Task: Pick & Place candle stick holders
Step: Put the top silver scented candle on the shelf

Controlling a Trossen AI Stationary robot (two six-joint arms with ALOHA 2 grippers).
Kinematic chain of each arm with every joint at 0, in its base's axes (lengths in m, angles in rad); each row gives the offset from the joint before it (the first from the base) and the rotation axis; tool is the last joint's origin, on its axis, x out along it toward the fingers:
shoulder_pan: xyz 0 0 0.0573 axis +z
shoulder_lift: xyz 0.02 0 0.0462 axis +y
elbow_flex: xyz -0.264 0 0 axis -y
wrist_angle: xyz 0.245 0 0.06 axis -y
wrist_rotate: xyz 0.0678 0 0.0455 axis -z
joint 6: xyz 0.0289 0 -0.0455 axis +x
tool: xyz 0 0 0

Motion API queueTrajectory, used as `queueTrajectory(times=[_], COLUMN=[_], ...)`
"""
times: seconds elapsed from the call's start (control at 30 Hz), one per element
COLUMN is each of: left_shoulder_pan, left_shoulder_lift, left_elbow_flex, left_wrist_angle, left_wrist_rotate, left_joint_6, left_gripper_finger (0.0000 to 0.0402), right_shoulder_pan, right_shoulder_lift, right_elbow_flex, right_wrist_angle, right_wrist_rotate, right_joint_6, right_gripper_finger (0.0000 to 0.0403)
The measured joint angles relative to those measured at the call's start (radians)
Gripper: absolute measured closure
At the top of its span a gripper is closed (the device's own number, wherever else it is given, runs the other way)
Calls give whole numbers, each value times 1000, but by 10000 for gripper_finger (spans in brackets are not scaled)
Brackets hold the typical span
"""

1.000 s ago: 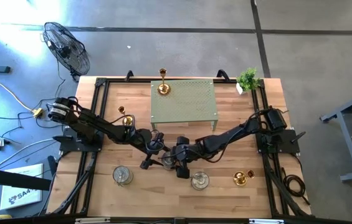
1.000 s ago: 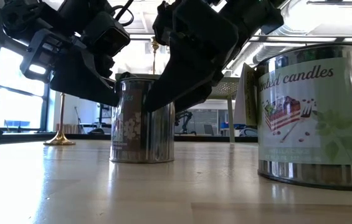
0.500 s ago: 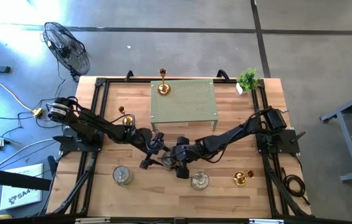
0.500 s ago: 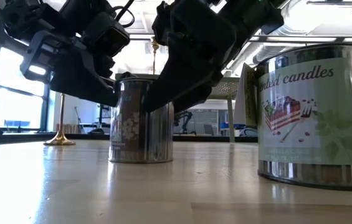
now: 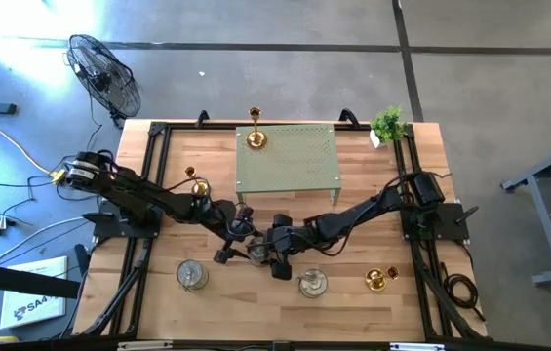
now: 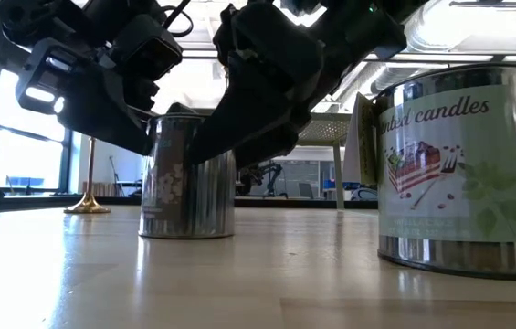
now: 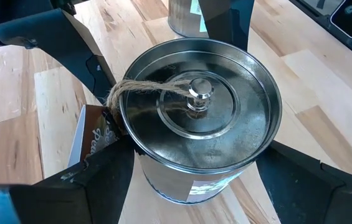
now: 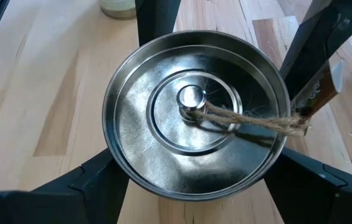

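Nearest us, along the front of the desk [image 5: 353, 302], sit two silvery tins [image 5: 313, 284] and [image 5: 192, 276], with one gold holder [image 5: 376, 280] at the front right. Just behind them, mid-desk, a third tin [image 5: 257, 252] stands upright with both arms on it: left gripper [image 5: 237, 242] and right gripper [image 5: 276, 252], jaws on each pinching its sides. That's three tins. Further back, a second gold holder [image 5: 193, 176] stands left; a third [image 5: 255, 136] rides the green perforated stand [image 5: 290, 161]. One potted plant [image 5: 388, 124] occupies the far right corner.
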Motion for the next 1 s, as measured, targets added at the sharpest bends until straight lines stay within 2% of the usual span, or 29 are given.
queueTrajectory(times=[0.33, 0.57, 0.67, 0.8, 1.0], left_shoulder_pan=[1, 3, 4, 1, 0], left_shoulder_lift=[-2, -1, -1, -1, -60], left_elbow_flex=[0, 4, 4, 5, 5], left_wrist_angle=[-18, -17, -19, -14, -51], left_wrist_rotate=[15, 77, 113, 62, 55], left_joint_6=[52, 113, 132, 132, 182], left_gripper_finger=[89, 10, 24, 43, 26], right_shoulder_pan=[0, -4, -5, -5, -5], right_shoulder_lift=[0, 3, 3, 3, 0], right_elbow_flex=[0, 0, 0, 0, 0], right_wrist_angle=[7, 60, 61, 58, 69], right_wrist_rotate=[3, 2, 6, -1, 3], right_joint_6=[-3, 15, 14, -7, -12], right_gripper_finger=[90, 98, 100, 105, 105])
